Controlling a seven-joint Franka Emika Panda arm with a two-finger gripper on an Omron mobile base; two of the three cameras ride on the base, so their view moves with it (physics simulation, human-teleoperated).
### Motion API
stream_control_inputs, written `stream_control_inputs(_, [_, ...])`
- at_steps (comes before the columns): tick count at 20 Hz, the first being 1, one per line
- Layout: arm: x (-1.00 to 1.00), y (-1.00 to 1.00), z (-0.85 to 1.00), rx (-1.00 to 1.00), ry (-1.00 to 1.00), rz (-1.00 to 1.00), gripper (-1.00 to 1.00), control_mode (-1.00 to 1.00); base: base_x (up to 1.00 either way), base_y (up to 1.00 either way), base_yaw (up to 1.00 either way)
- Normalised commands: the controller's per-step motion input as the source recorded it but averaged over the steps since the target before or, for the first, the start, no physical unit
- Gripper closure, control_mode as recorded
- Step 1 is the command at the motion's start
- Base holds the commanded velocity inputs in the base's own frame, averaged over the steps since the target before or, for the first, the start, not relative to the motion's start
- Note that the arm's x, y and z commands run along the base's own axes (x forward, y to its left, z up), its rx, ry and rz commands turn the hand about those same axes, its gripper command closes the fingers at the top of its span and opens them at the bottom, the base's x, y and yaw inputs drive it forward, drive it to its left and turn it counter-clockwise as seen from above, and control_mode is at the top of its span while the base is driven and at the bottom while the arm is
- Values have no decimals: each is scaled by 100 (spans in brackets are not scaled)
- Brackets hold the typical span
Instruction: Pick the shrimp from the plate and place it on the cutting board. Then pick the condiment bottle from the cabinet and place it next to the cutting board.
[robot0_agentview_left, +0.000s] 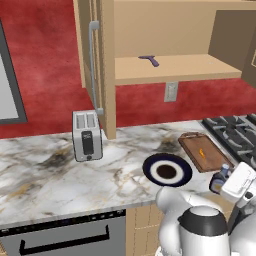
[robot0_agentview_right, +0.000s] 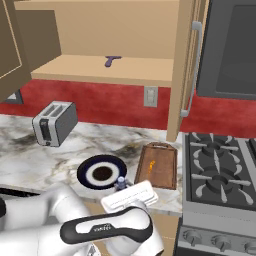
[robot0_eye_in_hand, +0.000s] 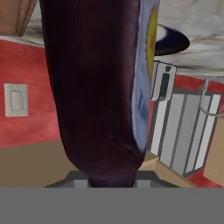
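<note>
End effector (robot0_agentview_left: 226, 184) clenched on the bottle (robot0_agentview_left: 219, 180), held low at the counter (robot0_agentview_left: 60, 175) edge between the plate (robot0_agentview_left: 167, 170) and the near end of the board (robot0_agentview_left: 202, 151), shrimp (robot0_agentview_left: 202, 152) already lying on the board. Risk of toppling on release if tilted or set too close to the edge. Could also clip the plate rim or land on the board's raised edge instead of beside it.

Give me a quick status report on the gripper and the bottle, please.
Gripper shut on condiment bottle, low by the counter edge. Shrimp on cutting board. Plate close beside the drop spot.
</note>
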Motion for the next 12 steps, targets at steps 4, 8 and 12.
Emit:
stream_control_inputs(4, [0, -8, -20, 0, 0, 0, 100, -100, 0, 0, 0])
stream_control_inputs(8, [0, -7, -18, 0, 0, 0, 100, -100, 0, 0, 0])
stream_control_inputs(12, [0, -5, -13, 0, 0, 0, 100, -100, 0, 0, 0])
